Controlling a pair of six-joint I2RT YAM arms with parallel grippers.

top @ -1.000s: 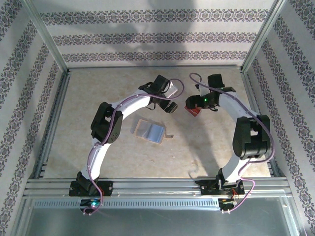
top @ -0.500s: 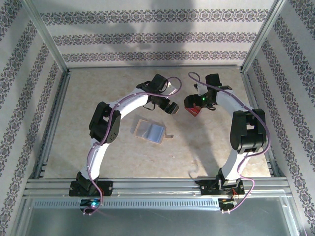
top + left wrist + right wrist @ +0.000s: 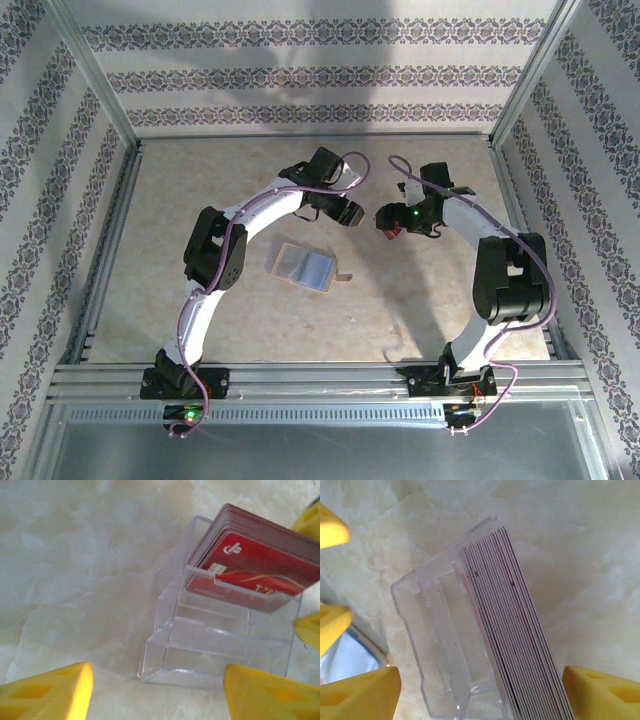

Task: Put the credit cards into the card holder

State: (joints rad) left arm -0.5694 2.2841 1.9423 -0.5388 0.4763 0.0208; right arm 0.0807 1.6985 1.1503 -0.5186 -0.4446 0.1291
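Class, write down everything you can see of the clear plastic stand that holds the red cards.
The clear plastic stand is colourless and see-through. It is moulded in steps, with two low front tiers, both empty, and a taller back pocket whose front lip is notched. It rests on its base on the pale marbled table. A tight stack of red cards sits in the back pocket, leaning towards its rear wall and rising above its rim.
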